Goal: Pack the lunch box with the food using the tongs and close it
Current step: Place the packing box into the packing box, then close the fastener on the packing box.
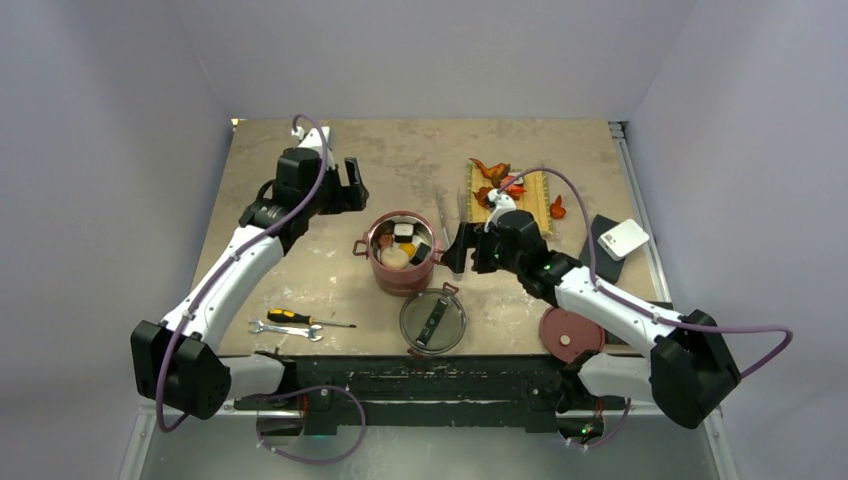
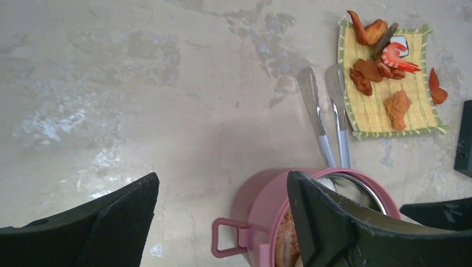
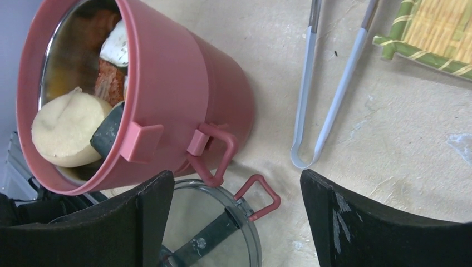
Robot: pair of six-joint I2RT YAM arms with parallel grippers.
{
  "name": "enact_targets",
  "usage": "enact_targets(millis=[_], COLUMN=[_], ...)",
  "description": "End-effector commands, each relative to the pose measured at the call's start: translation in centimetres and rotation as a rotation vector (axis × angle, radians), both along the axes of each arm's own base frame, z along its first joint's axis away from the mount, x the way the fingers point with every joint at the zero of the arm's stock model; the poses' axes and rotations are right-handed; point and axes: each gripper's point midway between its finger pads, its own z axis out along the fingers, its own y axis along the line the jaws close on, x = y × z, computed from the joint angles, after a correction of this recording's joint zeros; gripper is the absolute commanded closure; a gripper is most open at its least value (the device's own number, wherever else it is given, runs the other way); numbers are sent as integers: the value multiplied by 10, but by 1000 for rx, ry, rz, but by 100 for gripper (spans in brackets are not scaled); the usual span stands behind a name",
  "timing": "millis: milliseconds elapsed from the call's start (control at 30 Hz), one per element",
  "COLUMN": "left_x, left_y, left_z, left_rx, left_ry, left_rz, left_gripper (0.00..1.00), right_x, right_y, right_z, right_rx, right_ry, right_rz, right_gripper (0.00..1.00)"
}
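The lunch box (image 1: 400, 252) is two stacked dusty-red bowls at the table's middle. Its open top bowl holds food such as a beige bun (image 3: 64, 128). My left gripper (image 1: 350, 185) hovers open just left of and behind it, nothing between its fingers (image 2: 111, 222); the bowl's left handle (image 2: 225, 239) lies below the gap. My right gripper (image 1: 465, 250) stands open just right of the box, empty, behind the dark see-through top lid (image 3: 222, 222). The tongs (image 1: 447, 215) lie flat on the table between the box and the mat; they also show in both wrist views (image 2: 323, 117) (image 3: 328, 111).
A yellow woven mat (image 1: 530, 200) behind the right gripper carries more food, including a shrimp (image 2: 398, 55). A flat red disc lid (image 1: 570, 335) lies at the near right. A screwdriver (image 1: 300, 318) and a wrench (image 1: 285, 330) lie near left. A white block (image 1: 622, 238) sits far right.
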Motion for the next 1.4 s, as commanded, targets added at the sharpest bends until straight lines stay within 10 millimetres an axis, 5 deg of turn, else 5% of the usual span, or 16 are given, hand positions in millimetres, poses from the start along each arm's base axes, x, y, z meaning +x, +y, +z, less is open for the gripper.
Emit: enact_targets(millis=[0, 167, 333, 1367], left_x=[18, 16, 7, 3], left_y=[8, 29, 31, 33], left_z=[33, 15, 16, 16], left_rx=[55, 138, 112, 112], left_ry=[-153, -175, -196, -199], left_rz=[-27, 43, 43, 53], left_gripper=[16, 16, 16, 16], right_x=[-14, -30, -31, -2], right_y=[14, 21, 20, 17], right_z=[17, 8, 8, -15], right_rx=[12, -41, 3, -46], right_ry=[-44, -46, -55, -56], right_rz=[103, 68, 26, -131], right_gripper=[13, 12, 12, 23])
